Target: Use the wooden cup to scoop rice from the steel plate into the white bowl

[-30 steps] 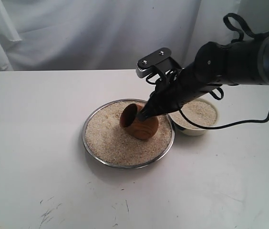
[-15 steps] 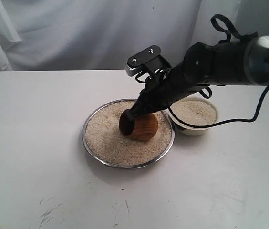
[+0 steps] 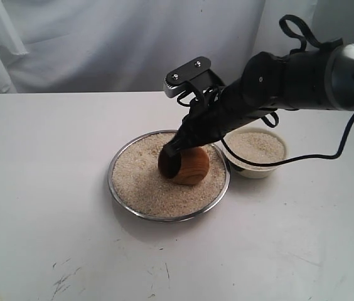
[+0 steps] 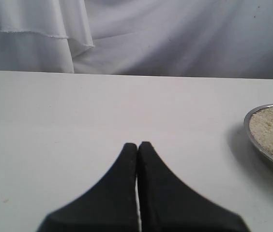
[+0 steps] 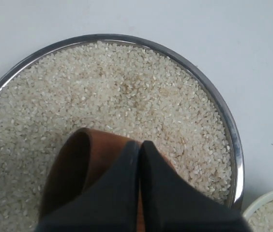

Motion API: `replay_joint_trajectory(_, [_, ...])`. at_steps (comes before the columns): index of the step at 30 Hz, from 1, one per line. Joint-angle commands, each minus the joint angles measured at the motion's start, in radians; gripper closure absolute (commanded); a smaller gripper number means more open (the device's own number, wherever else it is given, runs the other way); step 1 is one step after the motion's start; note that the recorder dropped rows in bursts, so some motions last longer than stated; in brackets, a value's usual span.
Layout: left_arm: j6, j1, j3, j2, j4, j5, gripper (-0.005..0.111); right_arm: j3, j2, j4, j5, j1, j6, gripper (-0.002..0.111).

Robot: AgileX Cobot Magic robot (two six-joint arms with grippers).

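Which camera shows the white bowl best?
The exterior view: the bowl shows nearly whole, with rice inside. The right wrist view catches only its rim; the left wrist view shows none of it.

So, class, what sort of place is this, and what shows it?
Likely a robot test bench, not a kitchen: plain white table, white cloth backdrop, cabled robot arm over a steel plate of rice.

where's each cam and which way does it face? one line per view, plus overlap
Exterior: off the arms, raised, looking down at the steel plate and white bowl, curtain behind; shows the right arm, right gripper on the wooden cup.
Left wrist: low over the table, facing the curtain; shows the shut left gripper.
Right wrist: above the plate, looking down on the rice; shows its fingers on the cup.
Shared: all three see the plate.
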Motion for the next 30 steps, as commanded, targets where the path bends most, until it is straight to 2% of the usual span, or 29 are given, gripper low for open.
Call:
replay_joint_trajectory(1, [-0.003,-0.002,0.005,-0.005,-0.001,-0.006,0.107,-0.004,-0.030,-0.011,0.032,-0.013,-0.016,0.108])
replay_joint_trajectory(8, [-0.003,-0.002,0.005,-0.005,-0.001,-0.006,0.107,-0.004,-0.030,-0.039,0.144,-0.025,-0.016,0.108])
replay_joint_trajectory(21, [-0.003,-0.002,0.005,-0.005,-0.001,-0.006,0.107,-0.004,-0.030,0.093,0.188,-0.025,-0.169,0.108])
replay_joint_trajectory(30, [-0.003,-0.002,0.005,-0.005,-0.001,-0.006,0.107,-0.004,0.005,0.115,0.148,-0.021,-0.192,0.108])
